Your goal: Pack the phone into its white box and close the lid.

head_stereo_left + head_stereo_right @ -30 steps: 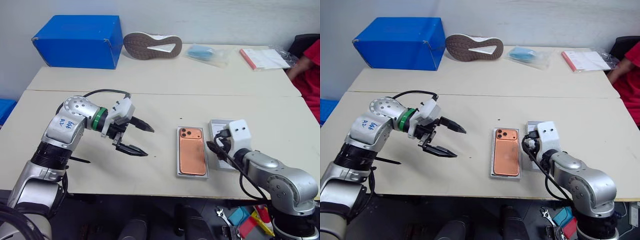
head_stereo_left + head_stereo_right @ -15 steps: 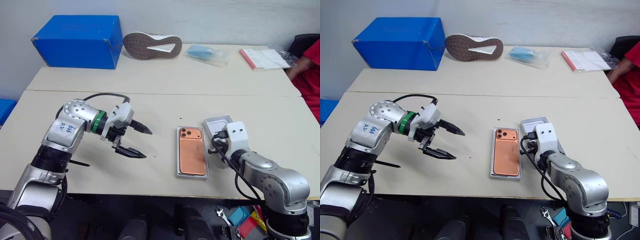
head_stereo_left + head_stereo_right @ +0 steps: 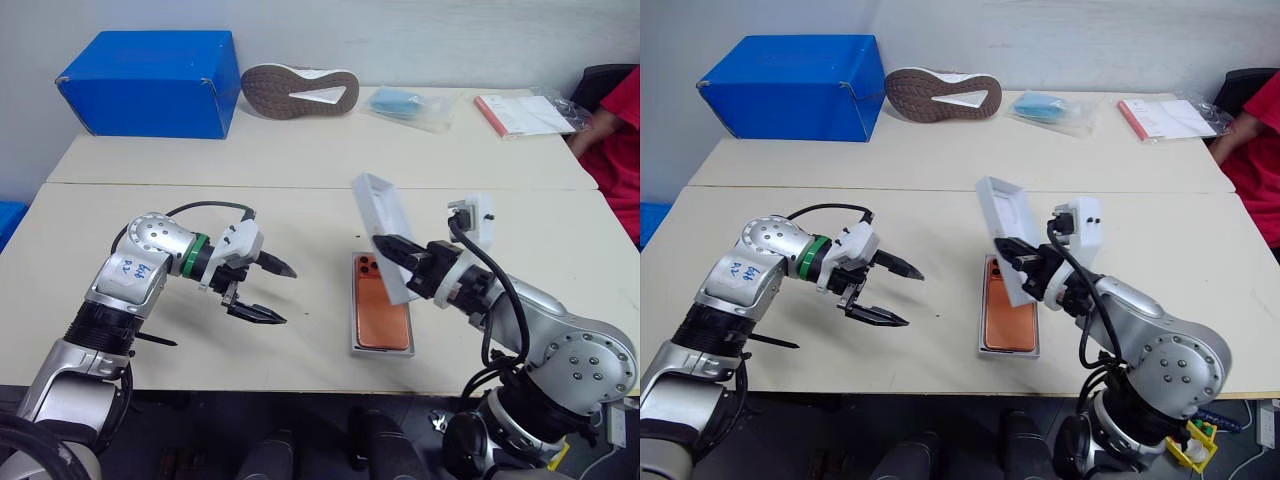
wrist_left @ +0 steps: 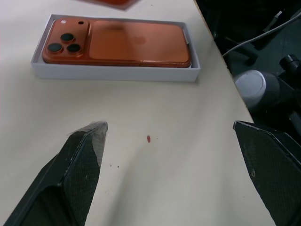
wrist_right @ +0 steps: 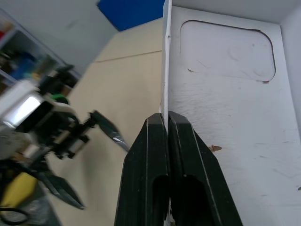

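Observation:
The orange phone [image 3: 383, 318] lies camera side up inside the white box [image 4: 113, 74] near the table's front edge. My right gripper [image 3: 386, 243] is shut on one side wall of the lid [image 3: 375, 205]. It holds the lid tilted in the air just above the phone's camera end. The right wrist view looks into the lid's plain white inside [image 5: 225, 103], and the black fingers [image 5: 157, 155] pinch its wall. My left gripper [image 3: 278, 293] stands open above the bare table, to the left of the box and apart from it, with nothing between its fingers [image 4: 84, 155].
At the back of the far table stand a big blue box [image 3: 150, 68], a shoe lying sole up [image 3: 300, 90], a plastic bag with something blue [image 3: 410, 105] and a bagged booklet [image 3: 520, 113]. A person's red sleeve [image 3: 615, 110] shows at the right edge.
My right gripper has shut on the lid, which lay on the table right of the box, and has lifted it up and leftward over the phone. The left gripper sank slightly.

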Robot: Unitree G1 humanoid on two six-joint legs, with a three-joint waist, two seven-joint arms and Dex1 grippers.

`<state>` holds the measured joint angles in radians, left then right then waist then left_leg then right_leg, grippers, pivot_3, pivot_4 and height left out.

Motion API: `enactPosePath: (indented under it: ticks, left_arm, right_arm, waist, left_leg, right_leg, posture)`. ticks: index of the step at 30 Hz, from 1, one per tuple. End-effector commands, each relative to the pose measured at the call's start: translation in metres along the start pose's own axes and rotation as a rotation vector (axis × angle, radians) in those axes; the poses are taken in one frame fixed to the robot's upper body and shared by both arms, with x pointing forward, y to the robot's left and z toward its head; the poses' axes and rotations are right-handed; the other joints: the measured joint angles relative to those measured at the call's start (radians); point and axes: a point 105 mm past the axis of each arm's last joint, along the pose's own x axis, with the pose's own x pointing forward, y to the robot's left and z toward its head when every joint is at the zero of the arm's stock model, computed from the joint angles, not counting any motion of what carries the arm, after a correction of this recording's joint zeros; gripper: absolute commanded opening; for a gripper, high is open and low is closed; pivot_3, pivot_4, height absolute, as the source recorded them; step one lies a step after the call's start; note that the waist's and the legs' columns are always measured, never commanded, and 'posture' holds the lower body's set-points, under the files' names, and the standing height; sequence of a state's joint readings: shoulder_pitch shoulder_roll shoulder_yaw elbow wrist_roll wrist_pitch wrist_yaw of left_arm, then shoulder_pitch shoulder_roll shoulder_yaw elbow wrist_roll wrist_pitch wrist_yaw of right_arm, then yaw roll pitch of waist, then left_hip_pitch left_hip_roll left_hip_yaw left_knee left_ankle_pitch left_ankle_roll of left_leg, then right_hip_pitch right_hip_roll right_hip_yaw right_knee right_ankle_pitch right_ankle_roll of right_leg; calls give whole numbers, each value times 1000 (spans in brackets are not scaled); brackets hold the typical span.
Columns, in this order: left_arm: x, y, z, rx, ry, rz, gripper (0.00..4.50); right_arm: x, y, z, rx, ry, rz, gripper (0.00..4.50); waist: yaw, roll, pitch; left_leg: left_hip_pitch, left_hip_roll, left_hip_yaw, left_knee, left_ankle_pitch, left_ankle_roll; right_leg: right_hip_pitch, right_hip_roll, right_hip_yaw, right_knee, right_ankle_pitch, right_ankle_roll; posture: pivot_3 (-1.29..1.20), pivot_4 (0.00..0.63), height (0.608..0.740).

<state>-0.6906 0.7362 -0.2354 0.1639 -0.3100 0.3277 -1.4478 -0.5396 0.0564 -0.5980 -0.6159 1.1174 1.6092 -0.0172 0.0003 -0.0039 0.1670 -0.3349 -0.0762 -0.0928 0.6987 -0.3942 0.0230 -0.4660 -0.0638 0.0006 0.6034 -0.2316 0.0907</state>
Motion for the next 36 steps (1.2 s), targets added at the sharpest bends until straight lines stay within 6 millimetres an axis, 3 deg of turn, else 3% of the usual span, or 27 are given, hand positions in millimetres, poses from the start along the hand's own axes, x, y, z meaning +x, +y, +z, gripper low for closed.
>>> enactPosePath:
  ticks: [1,8,14,17,22,26,36]
  left_arm:
    - [-10,1,0,17,6,45,4500]
    - [-21,-3,-6,-10,25,84,4500]
    - [-28,-5,-8,-25,39,111,4500]
    - [-31,-6,-7,-28,43,123,4500]
    - [-35,-5,-7,-35,47,137,4500]
    - [-32,-1,-5,-32,40,139,4500]
    - [0,12,-3,-13,26,114,4500]
  right_arm:
    - [12,22,-4,92,18,160,28]
    - [30,46,-16,433,83,316,28]
    - [41,36,-29,605,118,248,28]
    - [42,14,-44,614,130,147,28]
    - [32,-7,-55,644,95,67,28]
    - [24,-10,-54,630,56,46,28]
    - [1,-7,-67,436,91,30,28]
  waist:
    - [-5,1,1]
    - [-29,3,1]
    - [-29,3,1]
    - [-27,2,1]
    - [-27,2,1]
    - [-25,2,1]
    - [2,2,1]
  left_leg:
    - [0,0,0,0,0,0]
    - [0,1,1,-1,1,-1]
    - [0,1,2,-1,1,-1]
    - [0,1,2,-1,1,-1]
    - [-1,1,3,-1,0,-1]
    - [-1,2,3,-1,0,0]
    - [0,1,3,-1,-1,1]
  right_leg:
    - [0,0,0,0,0,0]
    - [-3,0,0,2,0,0]
    - [-4,0,1,2,0,0]
    - [-4,0,1,2,0,0]
    - [-4,0,2,1,0,0]
    - [-3,0,2,1,0,0]
    - [-1,0,2,-2,0,0]
  posture:
    - [0,150,740]
    - [0,150,740]
    - [0,150,740]
    - [0,150,740]
    - [0,150,740]
    - [0,150,740]
    - [0,150,740]
